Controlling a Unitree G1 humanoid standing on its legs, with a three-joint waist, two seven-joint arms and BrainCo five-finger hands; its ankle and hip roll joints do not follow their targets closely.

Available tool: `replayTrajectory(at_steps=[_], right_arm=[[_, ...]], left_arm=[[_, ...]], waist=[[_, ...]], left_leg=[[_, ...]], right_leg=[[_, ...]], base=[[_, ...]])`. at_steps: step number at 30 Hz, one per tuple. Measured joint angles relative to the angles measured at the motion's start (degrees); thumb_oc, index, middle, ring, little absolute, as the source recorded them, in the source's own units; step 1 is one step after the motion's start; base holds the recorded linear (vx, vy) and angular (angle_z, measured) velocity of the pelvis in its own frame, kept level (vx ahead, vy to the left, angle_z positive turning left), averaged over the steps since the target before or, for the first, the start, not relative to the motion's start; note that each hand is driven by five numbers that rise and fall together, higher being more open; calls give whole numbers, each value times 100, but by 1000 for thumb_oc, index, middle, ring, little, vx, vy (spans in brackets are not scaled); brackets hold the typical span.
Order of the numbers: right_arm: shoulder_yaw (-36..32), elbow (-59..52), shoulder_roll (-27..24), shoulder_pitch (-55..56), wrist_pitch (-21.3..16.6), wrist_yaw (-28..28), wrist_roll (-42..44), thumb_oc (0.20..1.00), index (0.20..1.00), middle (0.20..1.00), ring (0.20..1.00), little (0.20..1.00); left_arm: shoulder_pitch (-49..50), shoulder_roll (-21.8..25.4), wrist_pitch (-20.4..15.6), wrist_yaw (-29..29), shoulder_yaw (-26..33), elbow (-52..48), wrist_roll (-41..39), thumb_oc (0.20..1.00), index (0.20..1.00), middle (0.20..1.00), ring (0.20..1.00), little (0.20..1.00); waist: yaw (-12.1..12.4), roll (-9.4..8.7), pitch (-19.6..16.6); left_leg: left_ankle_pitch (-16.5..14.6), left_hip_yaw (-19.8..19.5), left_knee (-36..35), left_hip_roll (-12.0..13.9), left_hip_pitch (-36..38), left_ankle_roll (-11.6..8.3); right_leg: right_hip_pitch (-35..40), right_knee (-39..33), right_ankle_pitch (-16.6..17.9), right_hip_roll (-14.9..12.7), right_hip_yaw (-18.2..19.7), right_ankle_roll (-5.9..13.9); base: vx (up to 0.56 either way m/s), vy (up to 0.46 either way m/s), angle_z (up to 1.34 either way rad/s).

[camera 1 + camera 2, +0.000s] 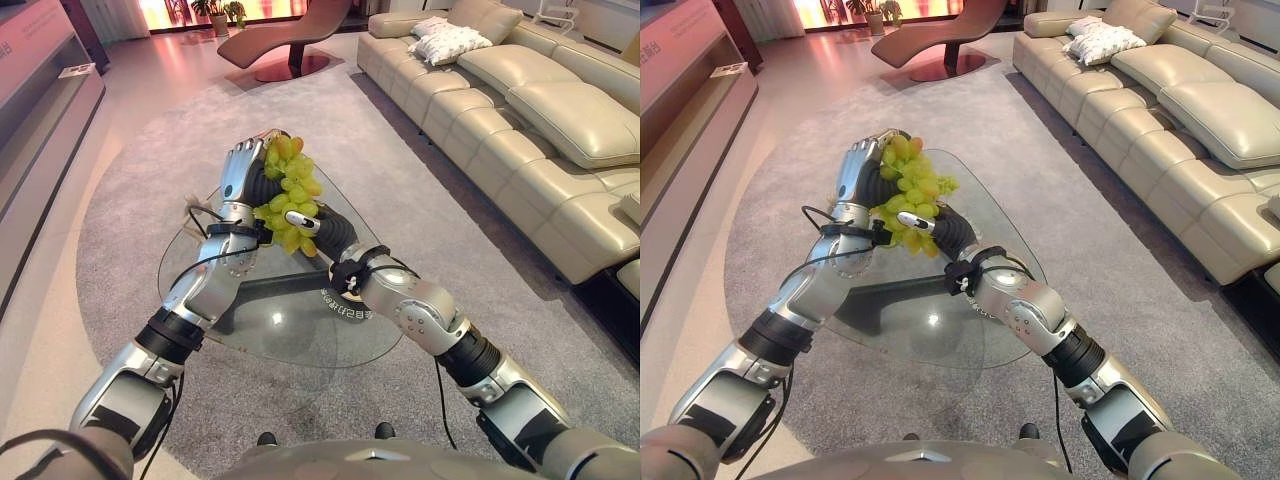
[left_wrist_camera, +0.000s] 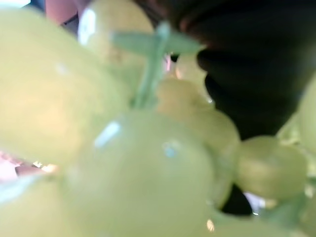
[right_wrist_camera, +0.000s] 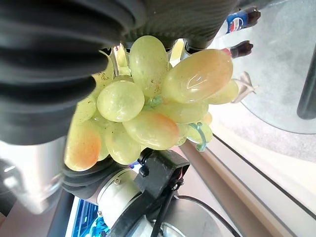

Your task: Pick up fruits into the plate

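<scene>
A bunch of green grapes, some blushed orange, hangs between my two hands above the glass table. My left hand stands upright against the bunch's left side, its fingers curled around it. From the right my right hand comes in with its thumb laid across the lower grapes, still open. In the right wrist view the grapes sit right under the dark cover, and in the left wrist view the grapes and their green stem press close to the camera.
The rounded glass table stands on a grey rug. A beige sofa runs along the right, and a brown lounge chair sits at the back. Two bottles stand on the glass beyond the grapes.
</scene>
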Motion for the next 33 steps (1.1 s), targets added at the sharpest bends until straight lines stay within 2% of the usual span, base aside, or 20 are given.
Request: replayTrajectory(at_steps=[5,6,8,31,32,33], right_arm=[[0,1,-1,0,32,-64,-57,1000,1000,1000,1000,1000],[0,1,-1,0,32,-78,-56,859,859,859,859,859],[0,3,0,0,41,-129,-55,200,200,200,200,200],[23,50,-1,10,35,-310,-34,200,200,200,200,200],[23,50,-1,18,32,-309,-34,200,200,200,200,200],[23,50,-1,22,29,-309,-34,200,200,200,200,200]], left_arm=[[0,-26,0,-74,-5,0,1,200,200,200,200,200],[0,-34,0,-79,-9,0,2,200,200,200,200,200],[-1,-40,0,-163,-9,0,6,200,200,200,200,200],[-111,-5,2,-568,-64,-1,77,200,200,200,200,200],[-111,-4,2,-585,-64,-1,77,344,344,344,344,344],[-111,-4,2,-600,-63,-1,76,655,655,655,655,655]], waist=[[-2,0,0],[-2,0,0],[-1,0,0],[0,-1,-1],[0,-1,-1],[0,-1,-1]], left_leg=[[0,0,0,0,0,0],[0,-1,0,0,1,-1],[1,-2,0,0,2,-1],[2,-4,1,-1,11,1],[2,-2,1,0,12,1],[2,-2,1,0,12,1]], right_leg=[[1,0,0,0,0,0],[3,0,0,0,0,0],[4,0,0,0,-1,0],[15,0,0,0,-7,0],[15,0,0,0,-7,0],[15,0,0,0,-6,0]], base=[[0,0,0],[0,0,0],[0,0,0],[0,0,0],[0,0,0],[0,0,0]])
